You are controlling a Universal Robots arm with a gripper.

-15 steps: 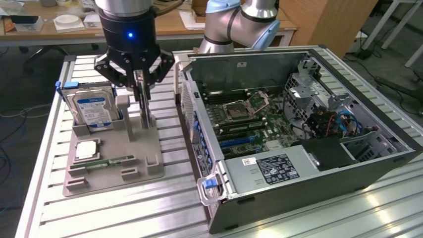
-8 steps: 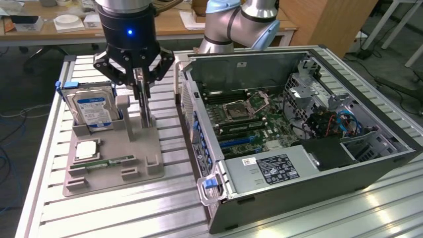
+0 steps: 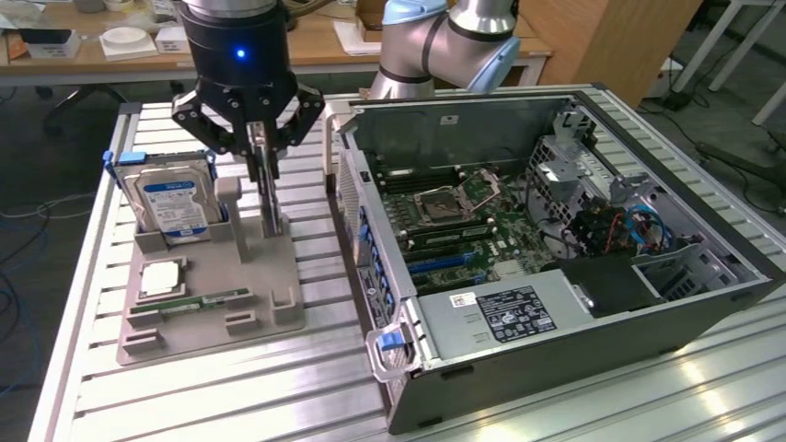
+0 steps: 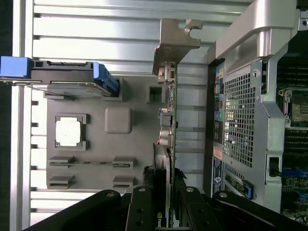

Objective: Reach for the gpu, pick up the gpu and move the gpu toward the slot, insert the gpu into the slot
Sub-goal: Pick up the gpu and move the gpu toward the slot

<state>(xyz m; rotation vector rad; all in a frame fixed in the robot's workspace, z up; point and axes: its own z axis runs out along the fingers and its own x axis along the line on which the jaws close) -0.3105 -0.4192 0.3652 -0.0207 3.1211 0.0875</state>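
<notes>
The gripper (image 3: 260, 168) is clamped on the top edge of the gpu (image 3: 268, 207), a finger on each face. The gpu stands upright in the grey holder (image 3: 215, 276), beside the open case (image 3: 540, 387).

bright even overhead light, streaky glare on the table slats (image 3: 694, 391), darker shadow inside the computer case (image 3: 553, 368)

We record the claw (image 3: 263, 158) gripping the upright gpu (image 3: 269, 198), which is seated in the grey fixture (image 3: 215, 276) on the counter (image 3: 246, 396), just beside the open computer case (image 3: 553, 378).
</notes>
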